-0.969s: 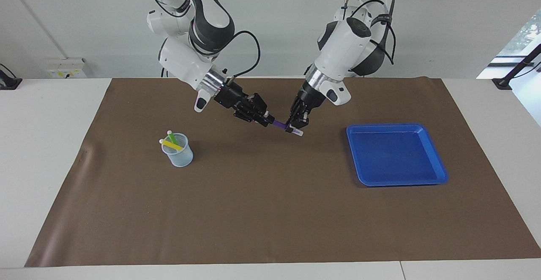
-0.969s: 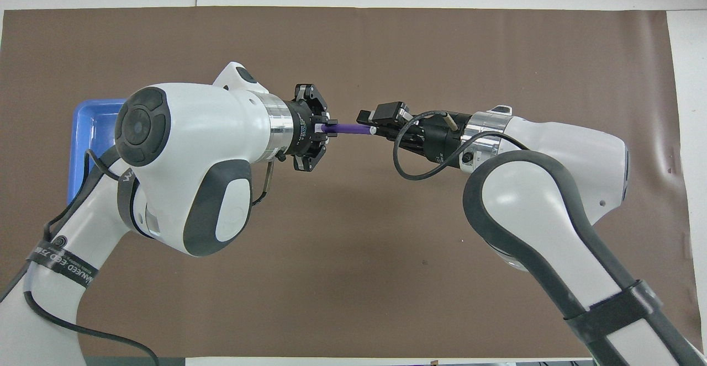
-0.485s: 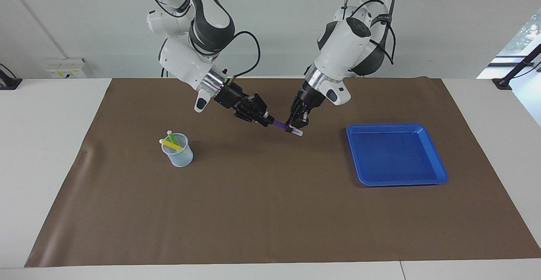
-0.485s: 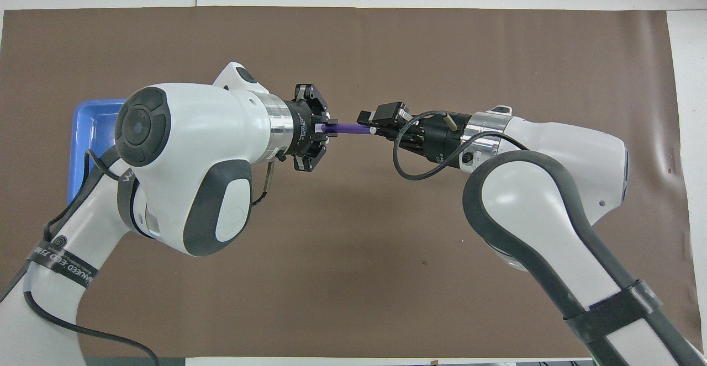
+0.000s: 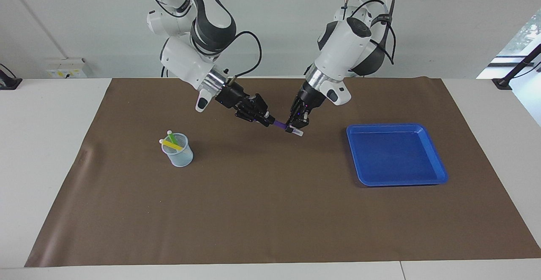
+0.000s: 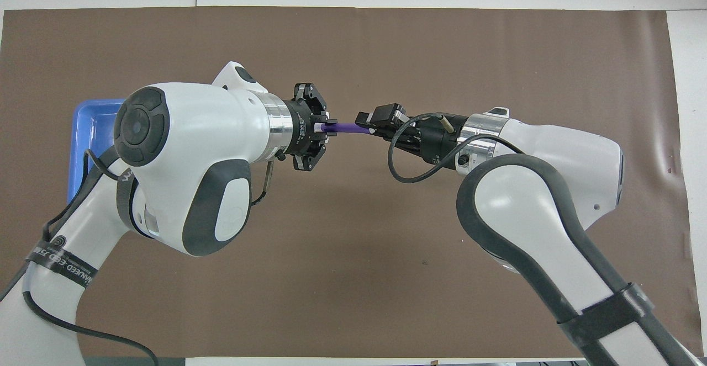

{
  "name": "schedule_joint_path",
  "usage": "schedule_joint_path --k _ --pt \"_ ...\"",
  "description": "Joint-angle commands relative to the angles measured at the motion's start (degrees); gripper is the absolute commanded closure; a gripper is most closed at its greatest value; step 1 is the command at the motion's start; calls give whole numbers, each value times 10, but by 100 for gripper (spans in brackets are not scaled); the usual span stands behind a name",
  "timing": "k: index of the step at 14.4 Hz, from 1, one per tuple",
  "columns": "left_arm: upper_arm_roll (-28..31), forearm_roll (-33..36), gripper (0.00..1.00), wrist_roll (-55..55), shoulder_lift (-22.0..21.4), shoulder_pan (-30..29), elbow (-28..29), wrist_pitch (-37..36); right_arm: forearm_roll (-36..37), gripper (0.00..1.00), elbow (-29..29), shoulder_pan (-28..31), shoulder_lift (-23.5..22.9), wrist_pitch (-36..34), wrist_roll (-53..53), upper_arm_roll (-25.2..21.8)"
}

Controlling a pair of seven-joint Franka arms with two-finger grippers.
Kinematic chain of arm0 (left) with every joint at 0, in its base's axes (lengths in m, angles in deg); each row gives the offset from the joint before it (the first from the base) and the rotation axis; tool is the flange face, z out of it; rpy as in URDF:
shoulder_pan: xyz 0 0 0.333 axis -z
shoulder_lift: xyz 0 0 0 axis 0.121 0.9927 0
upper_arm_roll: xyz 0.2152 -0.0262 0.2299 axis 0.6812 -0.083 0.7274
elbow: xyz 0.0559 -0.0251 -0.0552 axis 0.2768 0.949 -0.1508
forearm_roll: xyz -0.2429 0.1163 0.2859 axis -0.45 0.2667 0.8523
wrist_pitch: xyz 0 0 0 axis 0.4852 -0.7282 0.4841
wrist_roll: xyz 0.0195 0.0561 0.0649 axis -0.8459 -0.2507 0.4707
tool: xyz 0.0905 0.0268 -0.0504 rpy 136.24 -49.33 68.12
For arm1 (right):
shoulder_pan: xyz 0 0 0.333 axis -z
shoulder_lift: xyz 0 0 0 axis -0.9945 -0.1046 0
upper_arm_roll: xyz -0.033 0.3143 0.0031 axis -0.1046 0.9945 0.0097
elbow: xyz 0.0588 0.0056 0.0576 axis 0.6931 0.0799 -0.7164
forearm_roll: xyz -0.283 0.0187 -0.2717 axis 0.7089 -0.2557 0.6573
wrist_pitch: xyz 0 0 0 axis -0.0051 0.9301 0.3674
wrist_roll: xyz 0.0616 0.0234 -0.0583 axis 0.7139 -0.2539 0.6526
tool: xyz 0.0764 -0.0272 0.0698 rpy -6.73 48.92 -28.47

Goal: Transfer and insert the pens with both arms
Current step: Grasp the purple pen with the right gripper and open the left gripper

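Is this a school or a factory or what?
Probably a robot lab. Two white robot arms stand at a plain table with a brown mat, passing a purple pen between them, with a cup of pens and a blue tray set out like an exercise.

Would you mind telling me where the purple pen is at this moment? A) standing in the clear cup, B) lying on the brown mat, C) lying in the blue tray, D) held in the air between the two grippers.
D: the purple pen spans the gap between the left gripper and the right gripper, above the brown mat.
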Motion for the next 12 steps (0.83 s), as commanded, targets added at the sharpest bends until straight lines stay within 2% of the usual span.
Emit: schedule_joint_path --k 1,3,8,9,11,12 --pt "4 -11 100 7 -5 13 9 6 -15 85 -1 -12 2 14 -3 5" --pt "4 -11 100 6 -5 13 9 6 -15 100 -1 -5 1 11 -3 5" --pt "5 -11 100 5 -5 13 9 6 -13 100 -1 5 1 4 -3 4" --pt "5 -11 81 0 -5 13 9 6 -12 100 -2 5 1 0 -3 4" --pt "6 -10 0 -1 -5 13 7 6 -6 100 -3 5 1 0 -3 4" --pt "6 -6 0 -3 -5 12 6 3 -6 100 -3 5 1 0 -2 4"
